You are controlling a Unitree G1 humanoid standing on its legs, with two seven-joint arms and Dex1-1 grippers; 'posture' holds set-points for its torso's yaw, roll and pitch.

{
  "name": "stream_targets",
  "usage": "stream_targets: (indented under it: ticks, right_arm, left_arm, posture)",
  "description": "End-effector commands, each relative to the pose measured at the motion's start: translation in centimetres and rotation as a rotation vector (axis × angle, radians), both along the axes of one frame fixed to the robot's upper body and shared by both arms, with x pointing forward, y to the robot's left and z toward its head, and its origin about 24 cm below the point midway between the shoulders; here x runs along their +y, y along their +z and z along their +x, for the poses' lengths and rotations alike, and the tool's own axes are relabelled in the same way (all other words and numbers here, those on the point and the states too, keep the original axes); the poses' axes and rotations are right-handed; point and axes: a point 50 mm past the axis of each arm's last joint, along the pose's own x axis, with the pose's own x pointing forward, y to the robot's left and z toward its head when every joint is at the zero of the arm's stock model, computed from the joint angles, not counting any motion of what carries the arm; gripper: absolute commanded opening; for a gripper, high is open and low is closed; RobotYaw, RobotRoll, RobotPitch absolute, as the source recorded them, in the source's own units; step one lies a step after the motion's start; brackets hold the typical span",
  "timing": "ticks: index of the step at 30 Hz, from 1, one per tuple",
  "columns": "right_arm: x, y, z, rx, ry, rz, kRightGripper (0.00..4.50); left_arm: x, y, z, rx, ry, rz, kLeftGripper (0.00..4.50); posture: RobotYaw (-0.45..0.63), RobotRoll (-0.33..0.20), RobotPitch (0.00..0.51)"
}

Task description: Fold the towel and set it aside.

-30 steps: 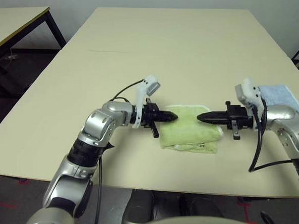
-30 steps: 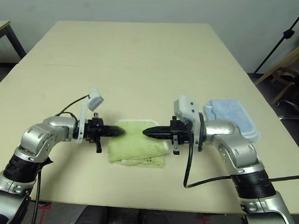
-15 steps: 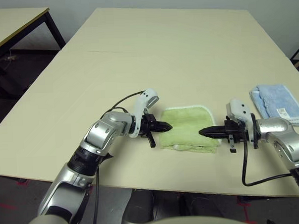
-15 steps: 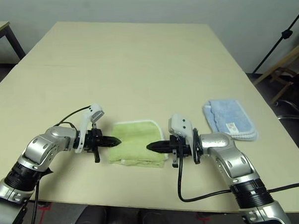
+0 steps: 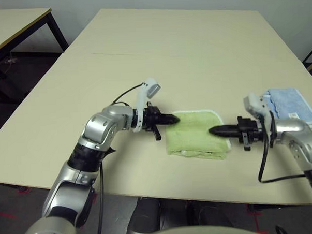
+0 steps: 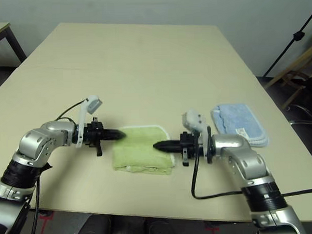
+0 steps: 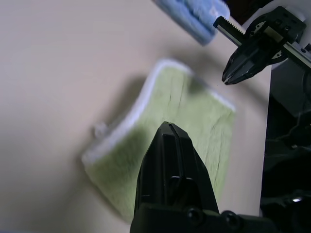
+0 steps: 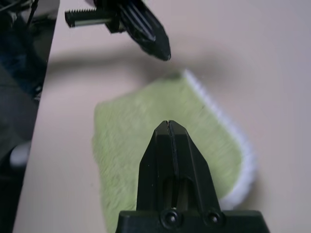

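a: where's the towel (image 5: 195, 136)?

b: folded into a small lime-green pad with white stitched edging, lying flat near the front edge of the cream table (image 5: 158, 49), a bit right of its middle.

a: and the left gripper (image 5: 175, 117)?

b: at the towel's ten o'clock corner, pointing toward three o'clock. its black fingers are pressed together with nothing between them. whether the tip touches the cloth i can't tell.

a: the right gripper (image 5: 212, 130)?

b: at the towel's three o'clock edge, pointing toward nine o'clock. clenched as well, and empty. the two tips face each other across the pad.

a: anything else on the table?

b: a folded light-blue cloth (image 5: 293, 107) with a small white label, at about two o'clock from the towel and well apart from it, beyond the right wrist.

a: off the table?

b: the corner of a second table (image 5: 12, 25) with black legs, far off at ten o'clock.
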Motion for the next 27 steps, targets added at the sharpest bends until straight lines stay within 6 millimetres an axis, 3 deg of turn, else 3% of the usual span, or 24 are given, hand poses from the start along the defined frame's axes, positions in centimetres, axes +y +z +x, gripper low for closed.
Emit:
stream_targets:
  ticks: [1,12,23,27]
  right_arm:
    - [0.1,0.4,0.7,-0.024,-0.026,0.031,0.00]
    - [1.3,-2.1,1.6,-0.024,-0.048,0.032,0.00]
    - [1.0,-7.1,1.1,0.040,-0.119,-0.099,0.00]
    - [0.9,-7.8,1.0,0.063,-0.113,-0.098,0.00]
  left_arm:
    - [0.1,-0.5,0.9,-0.004,0.038,0.006,0.02]
    - [-0.7,-3.1,1.2,0.021,0.070,0.037,0.02]
    - [0.4,-7.4,0.7,0.021,0.159,0.135,0.02]
    - [0.4,-7.4,0.6,0.022,0.161,0.120,0.02]
  posture:
    - [0.14,0.000,0.075]
    - [0.14,0.000,0.069]
    - [0.14,0.000,0.069]
    - [0.15,0.000,0.067]
